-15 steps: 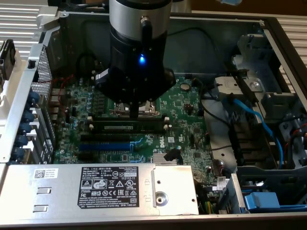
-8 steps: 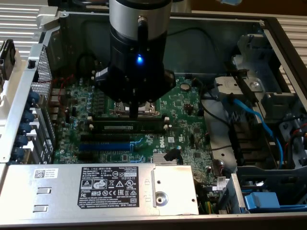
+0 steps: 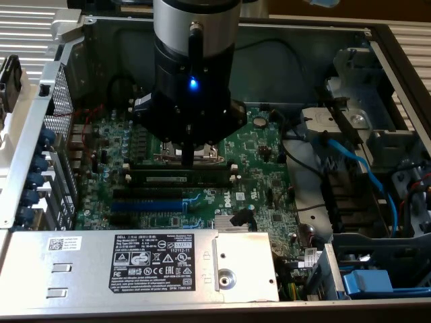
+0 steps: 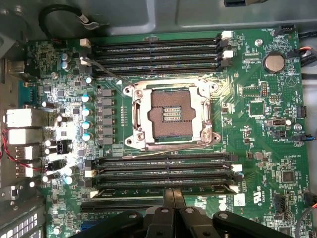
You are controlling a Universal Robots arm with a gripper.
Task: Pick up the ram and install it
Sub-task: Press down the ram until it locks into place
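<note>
Inside the open computer case (image 3: 47, 101), your green motherboard (image 3: 256, 161) lies flat, drive bays crowding the exterior view's right. From that view's bottom up: blue slot (image 3: 145, 205), then the ram (image 3: 182, 179) seated in a black slot, your gripper (image 3: 190, 161) pressed narrow, fingers together, directly above it.

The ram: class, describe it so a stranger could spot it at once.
Inside the computer case, find the green motherboard and its silver processor socket. Beside the socket, below the shut claw, lies the ram, a long dark stick. Unlike the bare black slots and blue slot nearby, it carries a white label.
</note>
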